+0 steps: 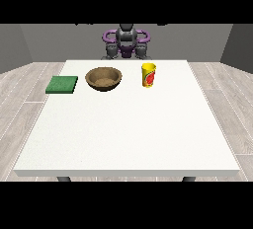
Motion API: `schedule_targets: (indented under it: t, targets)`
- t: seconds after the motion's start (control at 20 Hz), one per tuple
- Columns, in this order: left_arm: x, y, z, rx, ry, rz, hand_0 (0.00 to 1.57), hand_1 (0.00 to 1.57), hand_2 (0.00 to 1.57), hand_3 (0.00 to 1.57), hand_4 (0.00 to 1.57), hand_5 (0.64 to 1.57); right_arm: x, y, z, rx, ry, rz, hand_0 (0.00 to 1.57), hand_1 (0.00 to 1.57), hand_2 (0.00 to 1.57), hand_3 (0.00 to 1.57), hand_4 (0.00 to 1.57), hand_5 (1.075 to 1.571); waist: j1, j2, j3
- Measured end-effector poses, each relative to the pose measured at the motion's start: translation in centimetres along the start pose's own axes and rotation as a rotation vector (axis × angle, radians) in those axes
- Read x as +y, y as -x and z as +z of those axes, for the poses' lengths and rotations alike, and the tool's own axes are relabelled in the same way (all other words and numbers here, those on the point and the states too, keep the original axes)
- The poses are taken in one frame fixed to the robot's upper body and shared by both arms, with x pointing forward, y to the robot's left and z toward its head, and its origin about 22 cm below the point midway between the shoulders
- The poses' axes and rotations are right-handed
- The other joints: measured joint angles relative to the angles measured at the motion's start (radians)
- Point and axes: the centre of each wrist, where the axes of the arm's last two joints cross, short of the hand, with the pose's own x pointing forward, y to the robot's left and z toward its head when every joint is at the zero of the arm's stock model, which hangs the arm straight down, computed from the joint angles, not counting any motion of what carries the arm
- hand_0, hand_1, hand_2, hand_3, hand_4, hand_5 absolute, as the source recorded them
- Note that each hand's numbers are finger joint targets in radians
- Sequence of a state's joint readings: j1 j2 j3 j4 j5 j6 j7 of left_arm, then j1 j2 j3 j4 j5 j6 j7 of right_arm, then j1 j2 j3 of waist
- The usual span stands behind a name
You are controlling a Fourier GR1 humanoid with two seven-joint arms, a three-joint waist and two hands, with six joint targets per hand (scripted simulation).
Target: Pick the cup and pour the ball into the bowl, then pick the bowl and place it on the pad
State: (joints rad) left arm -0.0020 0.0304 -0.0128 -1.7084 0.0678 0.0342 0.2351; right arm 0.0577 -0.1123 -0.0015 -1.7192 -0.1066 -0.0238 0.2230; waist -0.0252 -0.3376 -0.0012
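the white table (128,134) fills most of the front view, and everything on it sits in a row near the far edge, the side where the robot (126,40) stands. the yellow cup (148,75) with a red mark on its side stands upright at the right of the row, a little right of the table's middle line. the ball cannot be seen from this angle. the brown bowl (104,79) sits upright just left of the cup, apart from it with a strip of bare table between them. the green pad (62,84) lies flat further left, close to the table's left edge, with a narrow gap between it and the bowl.

the robot is small behind the far edge, its arms out of view above the picture's top edge. the hand at the view's left (110,51) and the hand at the view's right (143,51) are up at the picture's top edge, almost wholly out of view, well clear of the cup, bowl and pad. too little of them shows to tell whether their fingers are apart or together.

the whole near half of the table, and the wide stretch right of the cup out to the right edge, is bare white surface. grey plank floor (20,99) shows around the table on both sides.
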Motion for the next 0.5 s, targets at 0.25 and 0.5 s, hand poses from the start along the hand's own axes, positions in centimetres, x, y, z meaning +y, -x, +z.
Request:
schedule_targets:
  t: [0.25, 0.5]
  targets:
    - [-1.6, -2.8, 0.9, 0.051, -0.018, 0.054, 0.00, 0.00, 0.00, 0.00, 0.58, 1.560, 0.3, -2.8, 1.4, 0.042, 0.012, -0.042, 0.00, 0.00, 0.00, 0.00, 0.79, 1.548, -0.014, -0.024, 0.0010]
    - [-4.1, -5.8, 0.2, -0.063, -0.013, 0.046, 0.00, 0.00, 0.00, 0.00, 0.61, 1.555, 0.4, -6.2, 1.1, -0.069, 0.019, -0.050, 0.00, 0.00, 0.00, 0.00, 0.74, 1.546, -0.024, 0.103, 0.0013]
